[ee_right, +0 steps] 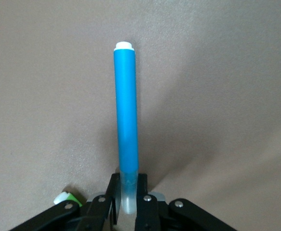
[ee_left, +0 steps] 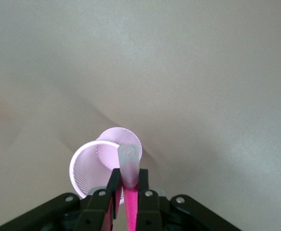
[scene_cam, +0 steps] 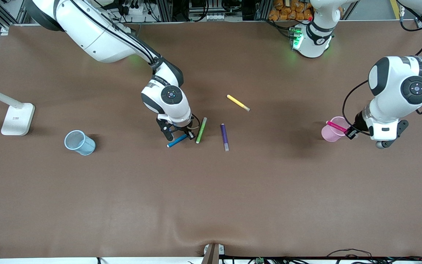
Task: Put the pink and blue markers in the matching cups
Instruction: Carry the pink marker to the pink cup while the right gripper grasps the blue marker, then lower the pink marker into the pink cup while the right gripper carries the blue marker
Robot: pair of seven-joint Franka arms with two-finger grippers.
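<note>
My left gripper [scene_cam: 349, 132] is shut on the pink marker [scene_cam: 336, 127], which it holds slanted over the mouth of the pale pink cup [scene_cam: 329, 135] toward the left arm's end of the table. In the left wrist view the fingers [ee_left: 114, 182] pinch the marker [ee_left: 129, 163] above the cup's rim [ee_left: 85, 159]. My right gripper [scene_cam: 187, 136] is shut on the capped end of the blue marker [scene_cam: 177, 140] at the table's surface near the middle; the right wrist view shows the marker [ee_right: 126, 110] reaching out from the gripper [ee_right: 128, 186]. The light blue cup [scene_cam: 80, 143] stands toward the right arm's end.
A lime-green marker [scene_cam: 201, 130] lies right beside my right gripper; its end shows in the right wrist view [ee_right: 65, 197]. A purple marker [scene_cam: 225, 136] lies past it and a yellow marker [scene_cam: 238, 102] farther from the front camera. A white stand [scene_cam: 17, 119] sits at the right arm's end.
</note>
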